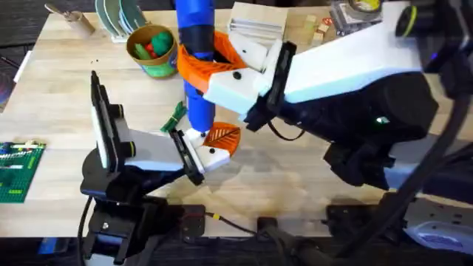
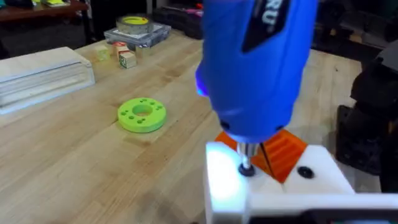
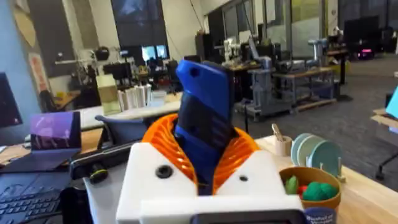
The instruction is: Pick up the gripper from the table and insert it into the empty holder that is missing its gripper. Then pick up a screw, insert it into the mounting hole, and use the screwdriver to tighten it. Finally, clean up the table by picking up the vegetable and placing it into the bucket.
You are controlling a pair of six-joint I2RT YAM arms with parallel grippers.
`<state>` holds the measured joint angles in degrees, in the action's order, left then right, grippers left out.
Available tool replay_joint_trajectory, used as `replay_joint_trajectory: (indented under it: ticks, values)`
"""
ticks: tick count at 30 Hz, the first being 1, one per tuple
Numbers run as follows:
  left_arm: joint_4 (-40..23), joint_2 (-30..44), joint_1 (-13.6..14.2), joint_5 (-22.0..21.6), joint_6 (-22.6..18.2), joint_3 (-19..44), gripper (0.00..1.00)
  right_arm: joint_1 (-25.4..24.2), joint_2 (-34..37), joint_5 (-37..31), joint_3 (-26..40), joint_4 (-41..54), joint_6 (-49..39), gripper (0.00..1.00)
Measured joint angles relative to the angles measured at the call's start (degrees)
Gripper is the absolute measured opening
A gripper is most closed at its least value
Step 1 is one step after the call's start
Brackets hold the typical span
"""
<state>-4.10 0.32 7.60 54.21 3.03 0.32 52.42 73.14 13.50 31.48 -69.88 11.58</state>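
i run the screw stage: my right gripper (image 1: 203, 63) is clenched around the screwdriver (image 1: 196, 44), its orange ribbed pads (image 3: 165, 146) wrapping the blue barrel, the tool standing upright at table centre. the thin metal bit (image 2: 247, 158) sits on the white holder (image 2: 227, 180), beside the orange gripper (image 2: 280, 152) seated there. my left gripper (image 1: 203, 151) is closed; the bit comes down on its white mount. i judge the screwdriver stiff, top-heavy and smooth-shelled, so the mid-barrel grip on ribbed pads looks right; tilt would walk the bit off the screw head. the fingertip seems light, rigid plastic. the vegetable (image 1: 175, 117) lies just at 10 o'clock of the bit, partly hidden by the barrel. the bucket (image 1: 151, 50) stands toward 11 o'clock, toys already inside. a green disc (image 2: 142, 115) rests well apart. the near table edge at 6 o'clock is crowded by both arms; the open room is at 9 o'clock.
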Motion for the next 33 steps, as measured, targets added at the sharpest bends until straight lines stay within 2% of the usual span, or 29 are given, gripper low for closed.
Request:
replay_joint_trajectory:
  ticks: [12, 19, 24, 28, 33]
  values:
    - [-0.1, 0.0, 0.0, 0.0, 0.0, 0.0, 0.012, 0.0, 1.2, -0.3, 0.0, -1.3, -0.5, 0.092]
    - [0.0, 0.0, 0.0, 0.0, 0.0, 0.0, 0.012, -0.7, 1.8, 0.0, 0.0, -11.6, -1.0, 0.087]
    - [0.0, 0.0, 0.0, 0.0, 0.0, 0.0, 0.012, -2.5, -0.3, 1.2, 0.0, -12.4, -3.3, 0.084]
    - [0.0, 0.0, 0.0, 0.0, 0.0, 0.0, 0.012, -6.4, -0.6, 1.4, 0.0, -9.1, -9.1, 0.082]
    - [0.0, 0.0, 0.0, 0.0, 0.0, 0.0, 0.012, -14.3, -0.5, 1.2, 0.3, 6.5, -24.4, 0.080]
